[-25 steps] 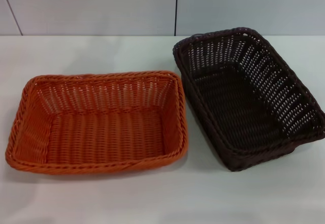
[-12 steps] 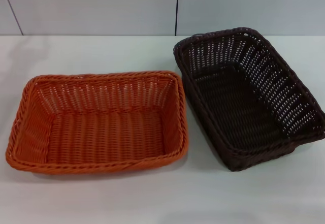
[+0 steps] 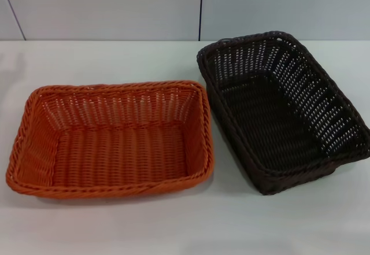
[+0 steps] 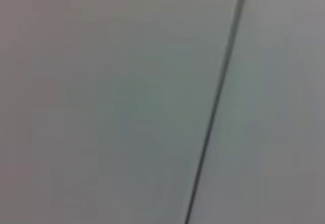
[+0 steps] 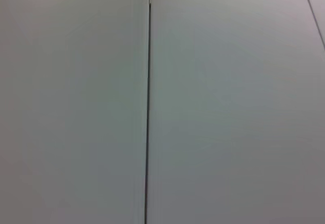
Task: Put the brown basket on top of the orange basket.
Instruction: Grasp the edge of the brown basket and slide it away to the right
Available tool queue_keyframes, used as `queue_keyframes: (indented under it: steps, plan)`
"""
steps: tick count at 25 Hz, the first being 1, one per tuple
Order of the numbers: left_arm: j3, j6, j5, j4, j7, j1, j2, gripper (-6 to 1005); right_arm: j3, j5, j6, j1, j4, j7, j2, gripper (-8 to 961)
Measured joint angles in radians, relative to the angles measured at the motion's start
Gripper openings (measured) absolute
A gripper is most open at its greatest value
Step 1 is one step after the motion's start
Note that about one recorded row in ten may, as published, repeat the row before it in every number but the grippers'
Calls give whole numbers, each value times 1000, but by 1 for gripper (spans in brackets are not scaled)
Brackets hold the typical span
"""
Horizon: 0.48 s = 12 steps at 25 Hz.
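Baskets side by side: brown basket [image 3: 281,109], orange basket [image 3: 111,137].

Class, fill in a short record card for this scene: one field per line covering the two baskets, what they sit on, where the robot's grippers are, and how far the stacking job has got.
orange basket: on the robot's left, upright, nothing inside
brown basket: on the robot's right, upright, nothing inside, turned at an angle
relation: side by side, near corners close together, not stacked
surface: white table
backdrop: pale wall panels with dark seams
left gripper: not in view
right gripper: not in view
wrist views: show only wall panels
task progress: not started; brown basket still on the table
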Motion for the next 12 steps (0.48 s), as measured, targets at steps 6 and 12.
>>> queue_keyframes:
  steps: [6, 12]
  plan:
    - [-137, -278, -281, 248, 343, -9, -1, 463, -5, -1, 0, -15, -2, 0, 1, 636]
    - [-245, -534, -436, 456, 565, -22, 5, 463, -2, -8, 21, -35, -19, -22, 30, 636]
